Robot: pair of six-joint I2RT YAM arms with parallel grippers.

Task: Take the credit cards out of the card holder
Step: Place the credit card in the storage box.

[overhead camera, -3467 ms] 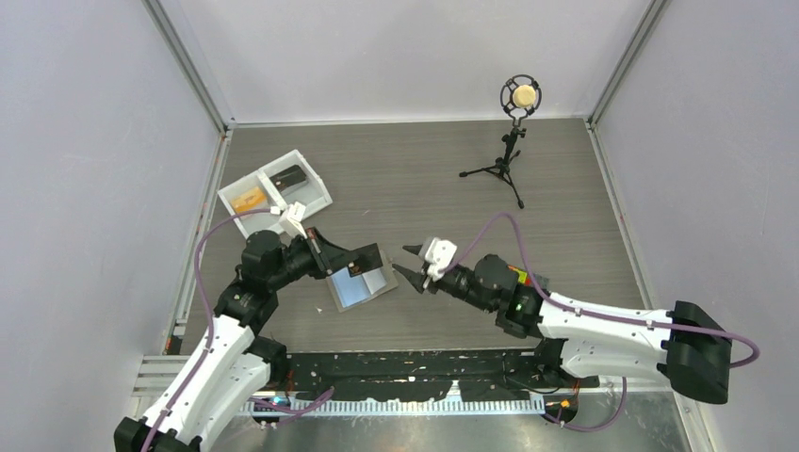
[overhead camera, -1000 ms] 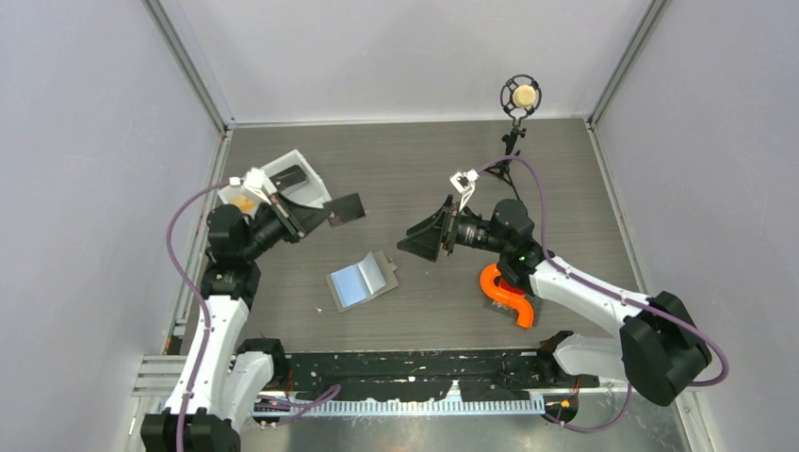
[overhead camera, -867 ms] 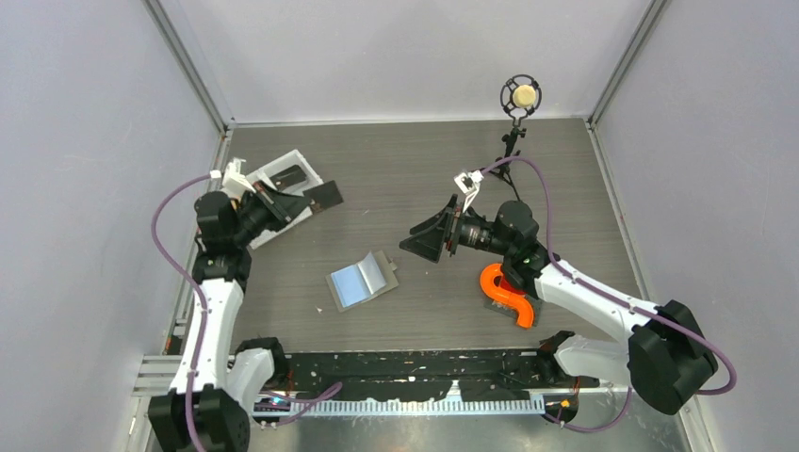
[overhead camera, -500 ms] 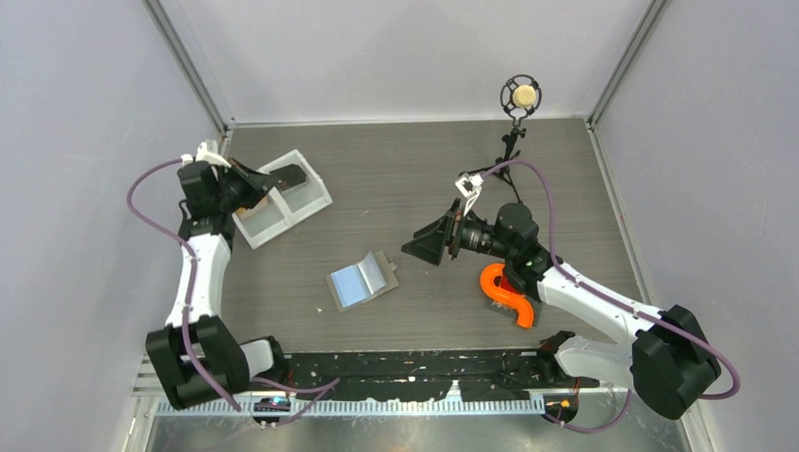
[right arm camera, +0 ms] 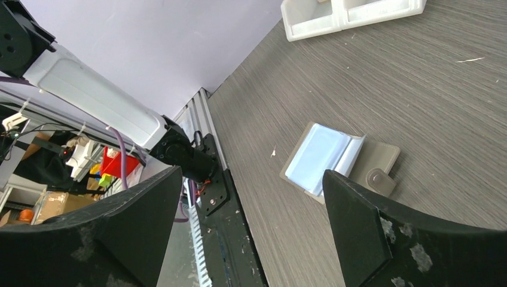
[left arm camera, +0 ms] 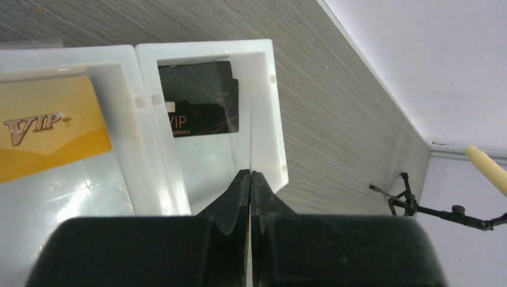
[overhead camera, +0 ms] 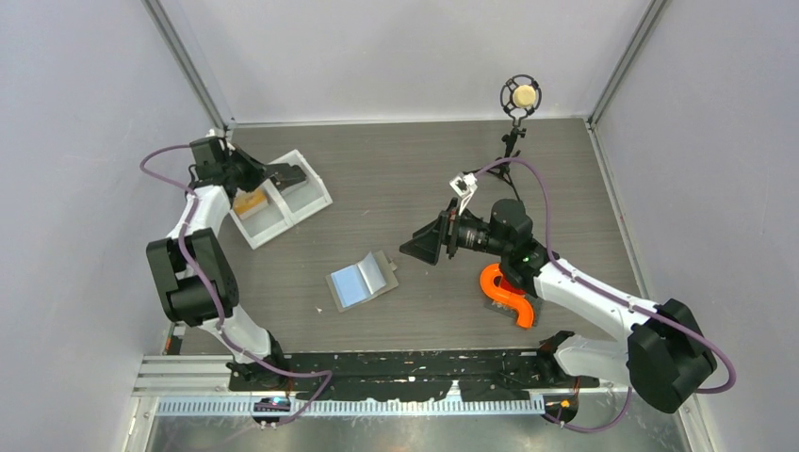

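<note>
The card holder (overhead camera: 363, 280) lies open on the table with its light blue panel up, also in the right wrist view (right arm camera: 338, 158). My left gripper (overhead camera: 267, 173) hangs over the white tray (overhead camera: 320, 202) at the back left, shut on a thin dark credit card seen edge-on (left arm camera: 251, 140). Below it, a black credit card (left arm camera: 200, 98) lies in the tray's right compartment and an orange credit card (left arm camera: 48, 134) in the left one. My right gripper (overhead camera: 424, 243) hovers right of the card holder, open and holding nothing (right arm camera: 252, 173).
A microphone on a small tripod (overhead camera: 513, 104) stands at the back right. An orange hook-shaped piece (overhead camera: 504, 294) sits on the table under my right arm. The tray's back-left edge lies just under my left fingers.
My left arm has swung from the card holder to the tray at the back left, carrying the dark card. My right arm lifted off the card holder earlier and has since barely moved.
</note>
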